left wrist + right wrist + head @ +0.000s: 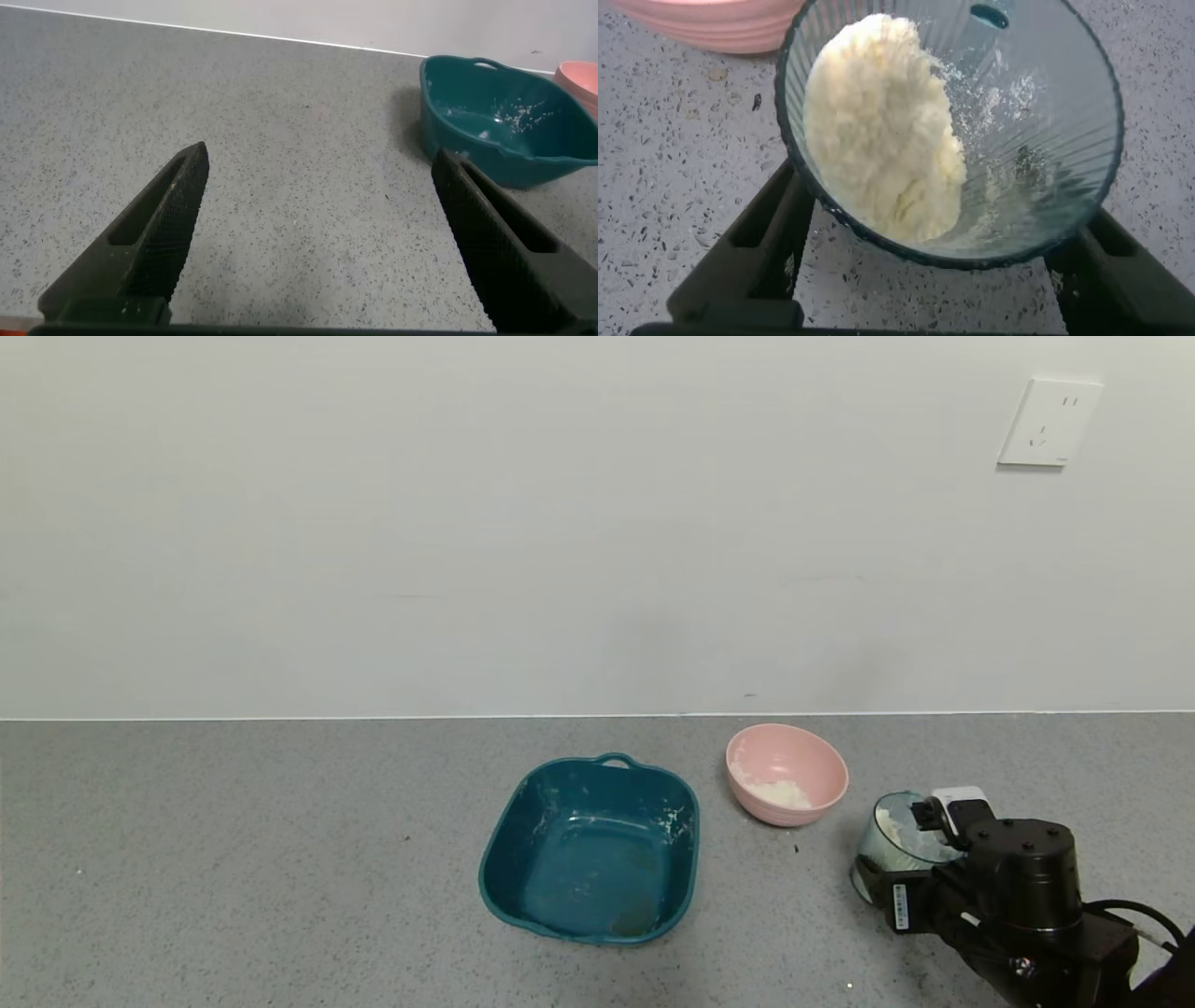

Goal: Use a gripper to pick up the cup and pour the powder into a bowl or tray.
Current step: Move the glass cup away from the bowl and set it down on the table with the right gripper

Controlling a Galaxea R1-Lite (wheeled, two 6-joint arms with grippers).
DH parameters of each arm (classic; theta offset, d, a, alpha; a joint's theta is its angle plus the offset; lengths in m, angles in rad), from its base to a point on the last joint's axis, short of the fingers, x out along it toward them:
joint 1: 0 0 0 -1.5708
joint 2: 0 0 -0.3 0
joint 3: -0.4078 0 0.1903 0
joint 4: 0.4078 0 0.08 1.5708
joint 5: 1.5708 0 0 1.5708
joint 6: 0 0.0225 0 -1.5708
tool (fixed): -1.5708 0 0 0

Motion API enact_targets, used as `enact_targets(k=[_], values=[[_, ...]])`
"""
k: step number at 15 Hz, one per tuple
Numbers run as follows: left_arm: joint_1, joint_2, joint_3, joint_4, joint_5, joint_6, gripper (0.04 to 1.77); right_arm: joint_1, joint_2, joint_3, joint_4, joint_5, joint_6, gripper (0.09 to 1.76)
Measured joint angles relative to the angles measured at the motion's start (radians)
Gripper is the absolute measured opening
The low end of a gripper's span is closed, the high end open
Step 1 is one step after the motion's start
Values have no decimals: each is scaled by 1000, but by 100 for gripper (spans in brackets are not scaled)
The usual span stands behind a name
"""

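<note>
My right gripper (902,851) is opening around the ribbed pale blue-green cup (887,835) at the front right of the counter, to the right of the pink bowl (787,775). The cup is upright, its mouth up. In the right wrist view the cup (1036,140) sits between the black fingers (761,238) of my right gripper (938,201), with a clump of white powder (878,131) against its wall. The pink bowl's rim (719,23) lies just beyond the cup. The bowl holds some white powder (780,793). My left gripper (318,154) is open over bare counter, out of the head view.
A dark teal square tray (591,849) with handles stands left of the pink bowl, dusted with powder; it also shows in the left wrist view (505,117). The grey speckled counter ends at a white wall with a socket (1047,422).
</note>
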Motion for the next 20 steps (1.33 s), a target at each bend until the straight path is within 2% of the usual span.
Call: enact_targets(k=[8,15,20], values=[[0,0,0,0,0,0,172,9,-24,4,12,0,-1,164],[0,0,0,0,0,0,172,14,-137,36,76,-3,-2,168],[0,0,0,0,0,0,172,14,-280,58,217,-3,-4,169]])
